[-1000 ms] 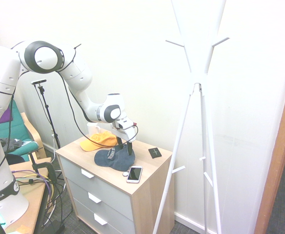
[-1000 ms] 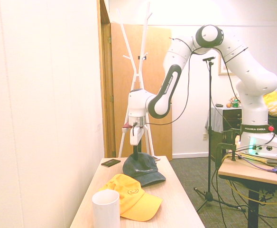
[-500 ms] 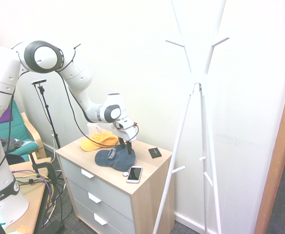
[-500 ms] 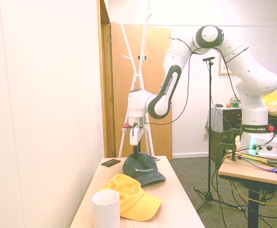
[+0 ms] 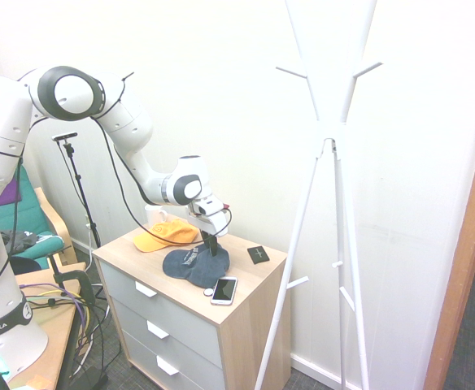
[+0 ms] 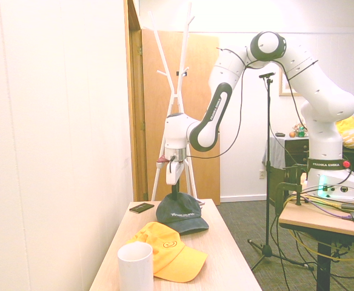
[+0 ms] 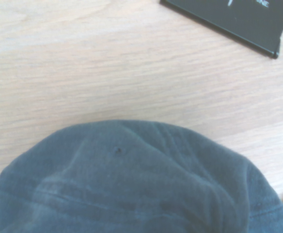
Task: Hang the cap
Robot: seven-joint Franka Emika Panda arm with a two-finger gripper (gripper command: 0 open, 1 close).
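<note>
The cap (image 5: 195,265) is located on the dresser (image 5: 246,292), between the yellow cap (image 5: 165,236) and the phone (image 5: 224,289). The gripper (image 5: 212,251) is pointed down onto its crown, jaws closed on the fabric.

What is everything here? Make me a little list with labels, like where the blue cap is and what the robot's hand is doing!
blue cap: on top of the wooden dresser, crown up
robot hand: pointing straight down onto the blue cap's crown, fingers pinched on the fabric
yellow cap: on the dresser beside the blue cap
white cup: on the dresser, near the yellow cap
phone: flat near the dresser's front edge
small black card: flat near the dresser's back
coat rack: white, standing next to the dresser, nothing hanging on it
</note>
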